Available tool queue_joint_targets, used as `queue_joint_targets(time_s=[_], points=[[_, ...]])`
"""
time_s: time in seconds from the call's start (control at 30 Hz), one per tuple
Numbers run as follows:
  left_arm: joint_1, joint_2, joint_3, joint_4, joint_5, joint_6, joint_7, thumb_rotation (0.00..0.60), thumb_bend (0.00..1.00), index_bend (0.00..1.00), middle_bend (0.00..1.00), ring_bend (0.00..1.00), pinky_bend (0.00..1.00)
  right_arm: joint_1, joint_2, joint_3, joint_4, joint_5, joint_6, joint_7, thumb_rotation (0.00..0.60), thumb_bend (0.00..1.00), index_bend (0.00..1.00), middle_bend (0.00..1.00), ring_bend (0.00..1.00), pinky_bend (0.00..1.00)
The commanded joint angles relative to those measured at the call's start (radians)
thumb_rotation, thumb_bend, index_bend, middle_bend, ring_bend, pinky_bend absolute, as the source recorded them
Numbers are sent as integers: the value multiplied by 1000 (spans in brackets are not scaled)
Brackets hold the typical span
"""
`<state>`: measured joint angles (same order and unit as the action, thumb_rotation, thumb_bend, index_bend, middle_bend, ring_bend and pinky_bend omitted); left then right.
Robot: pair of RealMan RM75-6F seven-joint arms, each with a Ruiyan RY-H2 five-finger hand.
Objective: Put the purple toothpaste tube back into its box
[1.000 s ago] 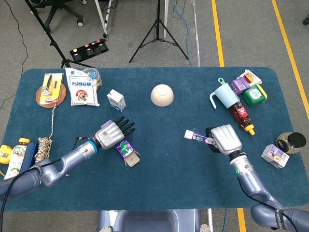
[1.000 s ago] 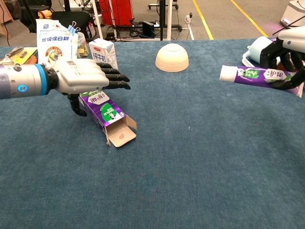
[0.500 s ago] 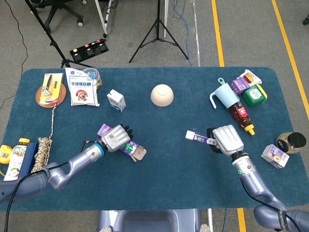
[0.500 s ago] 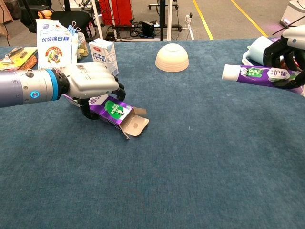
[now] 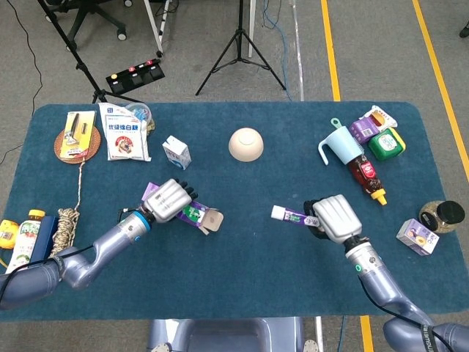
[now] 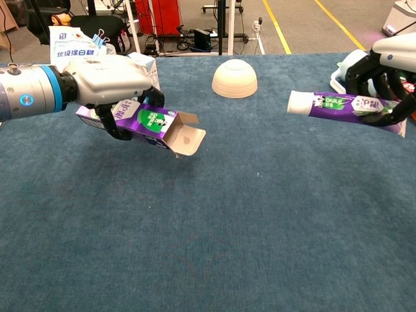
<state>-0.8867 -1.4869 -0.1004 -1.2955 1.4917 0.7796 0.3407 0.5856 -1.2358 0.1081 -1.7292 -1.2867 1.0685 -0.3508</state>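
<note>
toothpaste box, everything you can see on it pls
The toothpaste box is a long purple carton, cardboard by the look, with a green and white printed label. The left hand grips it from above around its middle, and in the chest view it looks lifted off the blue table, lying roughly level. Its right end is open, with a plain tan flap hanging out, facing the toothpaste tube across a gap.

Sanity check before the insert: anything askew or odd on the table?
Mostly fine. The brown sauce bottle lies on its side by the blue cup, which looks tipped too. The left hand holds the toothpaste box tilted, flap open; the right hand holds the purple toothpaste tube cap-first toward it.
</note>
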Motion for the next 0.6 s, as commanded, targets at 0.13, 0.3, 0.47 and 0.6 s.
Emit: queue_joint_targets(time_s=[0.13, 0.3, 0.47, 0.6], points=[[-11, -7, -33, -48, -79, -8, 35, 600, 250, 462, 399, 349, 570, 12, -7, -1, -69, 0, -2, -63, 600, 505, 620, 649, 623, 589], [-27, -4, -62, -112, -149, -6, 110, 600, 250, 462, 399, 349, 570, 18, -28, -8, -108, 24, -7, -117, 600, 508, 620, 650, 623, 589], [-46, 8, -80, -181, -239, -5, 213, 600, 250, 462, 399, 349, 570, 26, -43, 0, -135, 45, -3, -144, 600, 511, 620, 650, 623, 589], [-62, 6, -80, -220, -329, -4, 300, 600, 250, 462, 399, 349, 570, 34, -49, 9, -159, 61, 5, -176, 600, 515, 620, 650, 624, 590]])
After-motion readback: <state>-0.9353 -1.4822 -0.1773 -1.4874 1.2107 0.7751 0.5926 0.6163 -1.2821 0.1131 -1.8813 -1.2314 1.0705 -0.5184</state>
